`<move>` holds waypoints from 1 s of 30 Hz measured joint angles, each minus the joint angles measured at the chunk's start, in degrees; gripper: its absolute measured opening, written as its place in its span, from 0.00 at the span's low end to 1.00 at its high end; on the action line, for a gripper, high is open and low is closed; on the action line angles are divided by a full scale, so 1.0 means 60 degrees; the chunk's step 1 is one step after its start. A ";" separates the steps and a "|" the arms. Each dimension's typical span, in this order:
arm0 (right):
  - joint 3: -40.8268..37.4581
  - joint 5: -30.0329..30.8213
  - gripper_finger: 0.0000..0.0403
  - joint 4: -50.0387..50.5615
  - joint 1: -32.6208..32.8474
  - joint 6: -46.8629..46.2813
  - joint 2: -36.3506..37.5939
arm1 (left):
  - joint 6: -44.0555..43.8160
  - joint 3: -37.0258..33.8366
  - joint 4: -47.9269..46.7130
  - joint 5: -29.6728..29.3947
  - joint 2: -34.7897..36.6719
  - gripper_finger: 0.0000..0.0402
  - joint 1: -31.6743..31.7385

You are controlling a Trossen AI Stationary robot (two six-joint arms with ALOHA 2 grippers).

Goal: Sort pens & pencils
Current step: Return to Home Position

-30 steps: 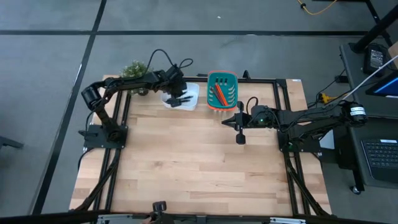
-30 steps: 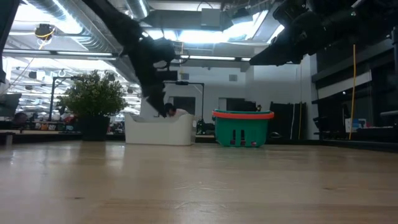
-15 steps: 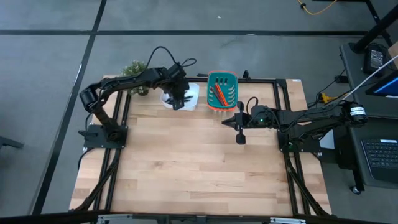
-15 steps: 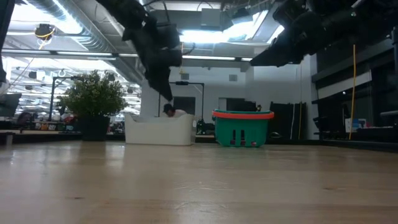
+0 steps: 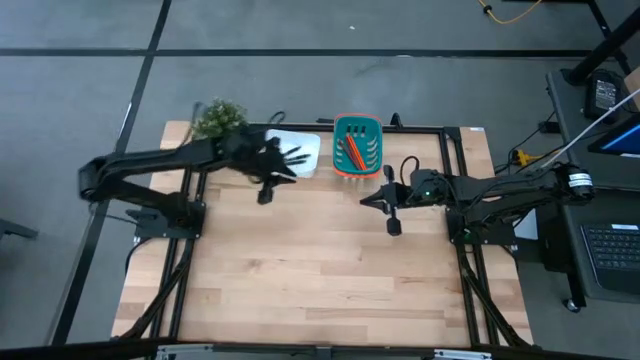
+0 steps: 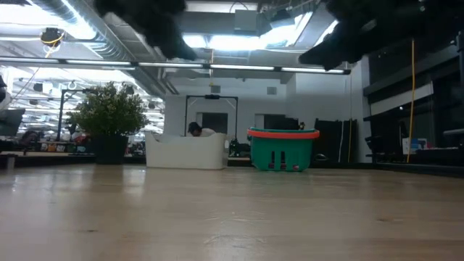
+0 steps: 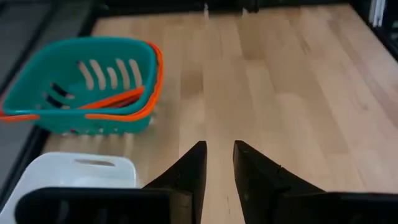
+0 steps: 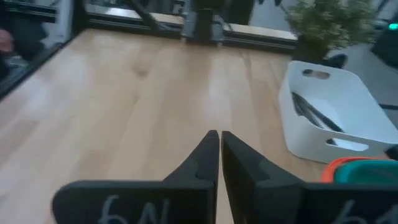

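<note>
The pens [image 5: 295, 156] are dark sticks lying in the white bin [image 5: 308, 142] at the table's far edge; the right wrist view shows these pens [image 8: 313, 112] on the floor of the bin [image 8: 348, 102]. The pencils [image 5: 351, 152] are orange-red sticks in the teal basket [image 5: 357, 173] beside it, and the left wrist view shows the pencils [image 7: 118, 99] inside the basket [image 7: 81, 121]. My left gripper [image 5: 264, 196] [image 7: 219, 154] hangs open and empty above the bare table, just on the near side of the bin. My right gripper [image 5: 394, 228] [image 8: 219, 140] is shut and empty, near of the basket.
A potted plant [image 5: 215, 118] [image 6: 109, 116] stands at the far left corner, next to the bin [image 6: 185, 152] and basket [image 6: 283, 152]. The wooden table top [image 5: 320, 270] stretches bare toward the near edge. A black frame [image 5: 455, 130] runs around the table.
My left gripper has risen out of the white bin and drawn back toward the table's near-left, the arm swinging out to the left. Its fingers are empty now. The pens stay in the bin.
</note>
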State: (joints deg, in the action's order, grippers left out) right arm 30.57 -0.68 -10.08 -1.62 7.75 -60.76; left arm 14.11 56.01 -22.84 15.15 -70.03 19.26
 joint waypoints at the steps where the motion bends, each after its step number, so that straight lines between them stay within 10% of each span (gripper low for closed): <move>1: 0.0000 -0.0161 0.05 0.0099 0.0028 0.0000 0.0165 | -0.0126 -0.0394 0.0239 -0.0089 0.0460 0.18 -0.0084; 14: 0.0000 -0.0336 0.05 0.2595 0.1120 -0.0255 0.4001 | -0.1595 -0.3824 0.1816 -0.1333 0.6467 0.18 -0.1986; 30: -0.0119 0.0614 0.05 0.4724 0.2870 -0.0466 0.6914 | -0.2267 -0.6488 0.2169 -0.4091 0.9920 0.18 -0.4571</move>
State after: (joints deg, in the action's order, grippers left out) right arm 29.85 3.00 18.27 15.60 4.95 -19.28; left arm 0.50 17.08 -9.82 -9.40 -10.52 -8.16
